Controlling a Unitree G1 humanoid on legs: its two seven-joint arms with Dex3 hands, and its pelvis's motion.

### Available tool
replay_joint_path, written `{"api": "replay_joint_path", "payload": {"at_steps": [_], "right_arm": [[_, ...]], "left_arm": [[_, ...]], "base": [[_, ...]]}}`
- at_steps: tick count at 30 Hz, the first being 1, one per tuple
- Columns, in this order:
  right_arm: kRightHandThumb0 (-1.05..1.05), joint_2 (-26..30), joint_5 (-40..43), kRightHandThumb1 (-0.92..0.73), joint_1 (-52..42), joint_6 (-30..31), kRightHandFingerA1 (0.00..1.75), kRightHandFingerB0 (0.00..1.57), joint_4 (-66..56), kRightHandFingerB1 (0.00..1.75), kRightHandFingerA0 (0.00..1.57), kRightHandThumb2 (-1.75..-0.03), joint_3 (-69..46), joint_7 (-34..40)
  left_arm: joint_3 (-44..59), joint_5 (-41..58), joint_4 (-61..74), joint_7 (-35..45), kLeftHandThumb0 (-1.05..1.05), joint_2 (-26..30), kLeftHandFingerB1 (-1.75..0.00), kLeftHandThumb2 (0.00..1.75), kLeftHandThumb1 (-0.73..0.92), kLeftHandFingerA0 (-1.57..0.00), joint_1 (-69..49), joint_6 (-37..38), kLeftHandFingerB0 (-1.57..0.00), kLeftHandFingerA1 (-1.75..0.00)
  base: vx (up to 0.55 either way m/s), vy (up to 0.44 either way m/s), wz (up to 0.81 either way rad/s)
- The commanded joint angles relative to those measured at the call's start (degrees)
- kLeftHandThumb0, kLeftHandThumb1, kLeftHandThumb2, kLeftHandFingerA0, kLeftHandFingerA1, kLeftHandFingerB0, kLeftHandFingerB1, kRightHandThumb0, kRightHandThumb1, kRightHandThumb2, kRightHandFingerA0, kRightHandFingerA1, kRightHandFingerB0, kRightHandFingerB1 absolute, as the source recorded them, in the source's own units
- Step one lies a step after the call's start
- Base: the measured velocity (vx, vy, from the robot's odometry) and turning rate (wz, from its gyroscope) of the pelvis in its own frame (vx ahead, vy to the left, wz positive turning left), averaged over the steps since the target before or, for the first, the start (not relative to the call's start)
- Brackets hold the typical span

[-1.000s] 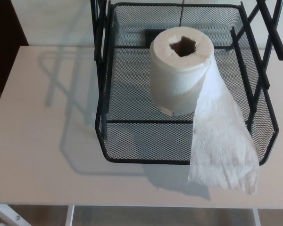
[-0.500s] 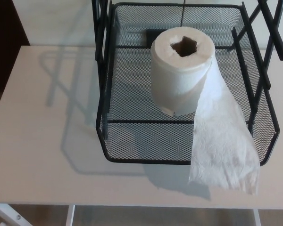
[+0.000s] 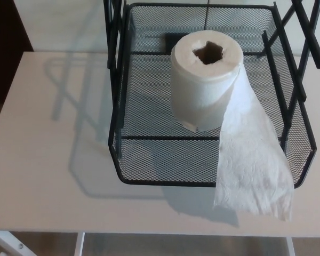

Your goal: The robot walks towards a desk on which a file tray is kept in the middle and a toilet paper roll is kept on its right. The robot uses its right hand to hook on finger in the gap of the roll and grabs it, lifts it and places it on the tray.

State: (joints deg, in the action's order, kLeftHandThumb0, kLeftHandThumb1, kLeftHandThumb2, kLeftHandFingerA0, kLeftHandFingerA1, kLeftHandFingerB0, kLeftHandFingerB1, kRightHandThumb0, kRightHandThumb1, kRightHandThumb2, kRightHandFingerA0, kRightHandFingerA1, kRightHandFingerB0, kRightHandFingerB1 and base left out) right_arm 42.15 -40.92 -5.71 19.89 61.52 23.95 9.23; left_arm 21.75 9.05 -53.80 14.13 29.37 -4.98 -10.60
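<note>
- Pale, off-white desk (image 3: 48,176) fills most of the head view, seen from above; its near edge runs along the bottom, with a white frame leg (image 3: 10,244) showing at 7 o'clock.
- Black wire-mesh file tray (image 3: 149,160) sits on the desk from the centre toward 1 o'clock. Its upright posts rise at the tray's left and right sides and run out of the top of the picture.
- White toilet paper roll (image 3: 202,85) stands upright inside the tray on the mesh floor, its cardboard core hole facing up, a little toward 12 o'clock from the picture's centre.
- Loose tail of paper (image 3: 253,165) hangs from the roll's right side, runs toward 5 o'clock, drapes over the tray's front rim and ends on the desk just beyond it.
- Small dark object (image 3: 173,40) lies behind the roll at the tray's back; it is mostly hidden, possibly a label holder.
- Tray's shadow (image 3: 74,106) falls on the desk toward 9 o'clock.
- Neither robot hand appears anywhere in the view, so nothing can be said of their fingers.
</note>
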Motion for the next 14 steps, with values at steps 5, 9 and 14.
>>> {"api": "replay_joint_path", "payload": {"at_steps": [5, 9, 14], "right_arm": [[-0.42, -0.7, -0.5, -0.63, 1.1, 0.2, 0.90, 0.54, 2.8, 0.65, 0.49, -0.67, 1.2, 6.3], [-0.42, -0.7, -0.2, -0.63, 1.1, 0.1, 0.90, 0.54, 3.2, 0.65, 0.49, -0.67, 1.4, 6.7], [-0.42, -0.7, -0.1, -0.63, 1.3, -0.1, 0.90, 0.54, 3.6, 0.65, 0.49, -0.67, 1.6, 6.9]], "left_arm": [[1.0, 0.1, 0.9, -3.9, -0.65, 0.2, -0.48, 0.64, 0.81, -0.53, 0.3, -2.9, -0.53, -0.54], [-0.5, -0.5, -2.1, -2.2, -0.73, 0.5, -0.51, 0.66, 0.86, -0.46, 1.8, -2.6, -0.48, -0.63], [-2.7, -1.3, -1.6, -0.3, -0.69, 1.1, -0.48, 0.68, 0.92, -0.38, 1.2, -1.8, -0.40, -0.60]], "base": [[0.00, 0.000, 0.00], [0.00, 0.000, 0.00], [0.00, 0.000, 0.00]]}}
